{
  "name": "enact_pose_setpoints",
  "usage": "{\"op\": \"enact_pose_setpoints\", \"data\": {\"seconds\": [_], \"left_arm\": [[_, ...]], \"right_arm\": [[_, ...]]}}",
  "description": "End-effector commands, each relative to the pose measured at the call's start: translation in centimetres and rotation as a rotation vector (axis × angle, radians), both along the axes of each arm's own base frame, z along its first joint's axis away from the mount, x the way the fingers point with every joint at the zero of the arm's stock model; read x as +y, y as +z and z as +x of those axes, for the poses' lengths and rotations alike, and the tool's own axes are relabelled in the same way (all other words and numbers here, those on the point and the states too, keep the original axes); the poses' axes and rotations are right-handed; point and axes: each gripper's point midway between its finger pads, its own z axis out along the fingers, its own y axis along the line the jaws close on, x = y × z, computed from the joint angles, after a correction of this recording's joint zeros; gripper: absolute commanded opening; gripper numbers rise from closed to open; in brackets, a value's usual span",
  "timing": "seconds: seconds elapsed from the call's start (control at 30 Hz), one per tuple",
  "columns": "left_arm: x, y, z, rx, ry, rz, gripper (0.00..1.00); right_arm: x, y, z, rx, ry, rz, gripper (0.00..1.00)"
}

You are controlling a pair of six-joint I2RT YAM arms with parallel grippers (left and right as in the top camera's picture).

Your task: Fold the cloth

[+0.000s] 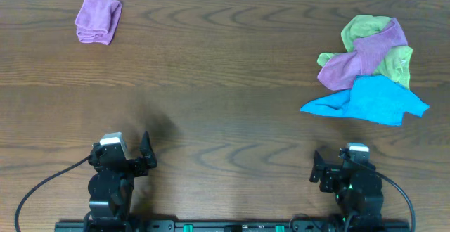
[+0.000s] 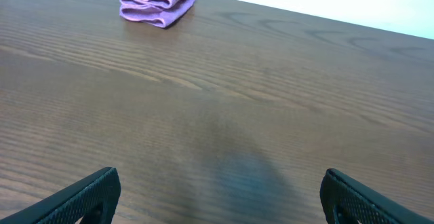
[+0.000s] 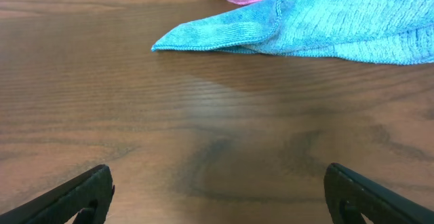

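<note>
Left pincer (image 2: 220, 187) sits raised at the near edge of the brown wood-grain desk (image 1: 225, 84), jaws spread wide, nothing between them, only bare wood under the gap. Over on the other side, the right pincer (image 3: 218, 183) is the same story: wide open, empty, parked at the near edge. Looking out from the left pincer, far across the desk and up by the far-left corner, there is a small folded purple microfibre cloth (image 1: 98, 20), a neat, layered bundle lying flat, well apart from either arm. Now out from the right pincer: straight ahead lies a blue microfibre cloth (image 3: 339, 17), spread loosely, one hemmed corner pointing left, near the pincer but not touching it. Behind it, in the overhead view, a crumpled purple cloth (image 1: 365, 53) overlaps the blue one's far edge, and a light green cloth (image 1: 365, 29) is bunched beneath and around that purple one. The three make one untidy heap on the right side of the desk, unfolded.
</note>
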Motion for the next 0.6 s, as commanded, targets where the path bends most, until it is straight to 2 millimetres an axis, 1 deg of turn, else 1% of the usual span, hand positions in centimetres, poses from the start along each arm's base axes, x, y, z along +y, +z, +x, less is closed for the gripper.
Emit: {"op": "enact_pose_setpoints", "data": {"seconds": [0.0,0.57], "left_arm": [[0.45,-0.88,-0.04,0.016,0.023,0.007,0.95],[0.45,-0.88,-0.04,0.016,0.023,0.007,0.95]], "right_arm": [[0.18,-0.18,0.05,-0.004,-0.001,0.017,0.99],[0.18,-0.18,0.05,-0.004,-0.001,0.017,0.99]]}}
